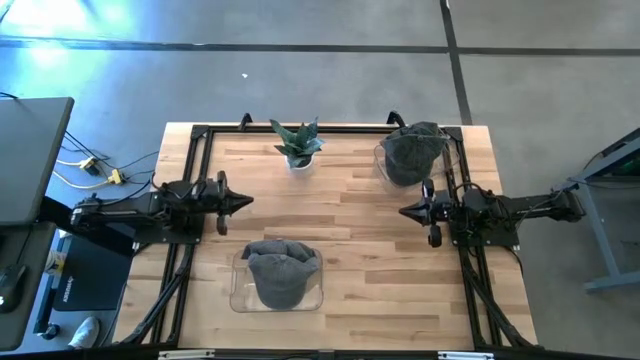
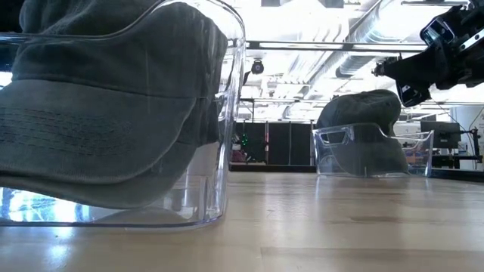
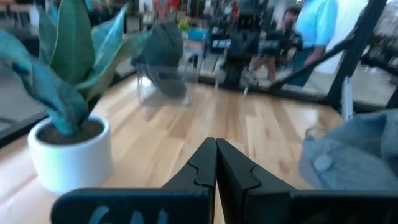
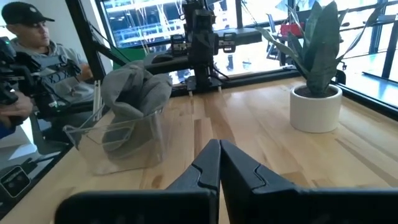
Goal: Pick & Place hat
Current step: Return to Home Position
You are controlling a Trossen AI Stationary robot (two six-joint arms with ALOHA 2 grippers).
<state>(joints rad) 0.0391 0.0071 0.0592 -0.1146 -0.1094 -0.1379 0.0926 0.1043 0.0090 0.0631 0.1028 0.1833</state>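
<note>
Now I see both tools closed and empty over the table, the left tool at its left side and the right tool at its right, tips pointing at each other and well apart. The gray cap sits in the front bin. The green cap sits in the back bin, near the plant.

Overhead looks straight down on my table; low sits level, hard against a bin — wrist cameras face each other, sharing the plant.
</note>
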